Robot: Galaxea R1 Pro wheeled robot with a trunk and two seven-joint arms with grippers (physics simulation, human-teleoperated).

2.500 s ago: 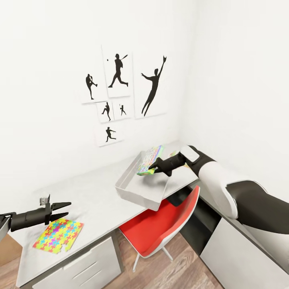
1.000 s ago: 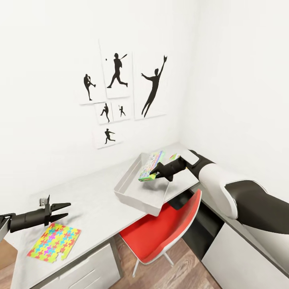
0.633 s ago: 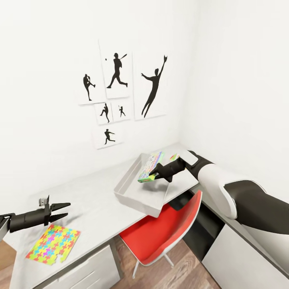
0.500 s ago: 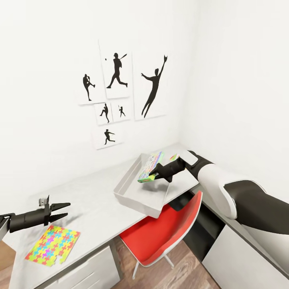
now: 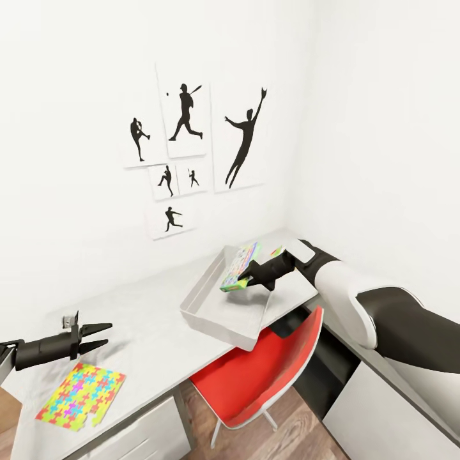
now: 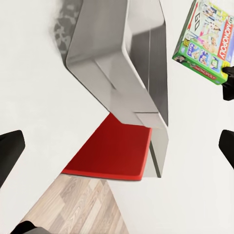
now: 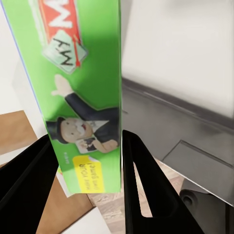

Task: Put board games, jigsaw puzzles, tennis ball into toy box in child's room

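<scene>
White walls behind, black baseball silhouettes [image 5: 191,150] hung at upper centre of the head view, a pale grey desk [image 5: 153,326] running along the wall from lower left to the corner. Near the frame's middle, a shallow grey metal toy box [image 5: 220,311], overhanging the desk edge above a red chair [image 5: 268,374]. Over the box's far right side, a green Monopoly board game box [image 5: 239,266], tilted on edge, pinched between the black fingers of the right gripper [image 5: 248,277] and clear of the box floor. Same grip from the right wrist camera: green box [image 7: 78,92] clamped between both dark fingers [image 7: 141,185], grey box interior [image 7: 180,141] beyond. At lower left, a flat multicoloured jigsaw puzzle [image 5: 80,396] on the desk, untouched, and just above it the left gripper [image 5: 96,337], fingers spread apart, holding nothing. Step in hand, by all signs: placing one board game into the box. Next move likely calls for lowering and levelling the game toward the box floor, then parting the fingers; risk of catching the rim or nudging a box already hanging off the edge.
</scene>
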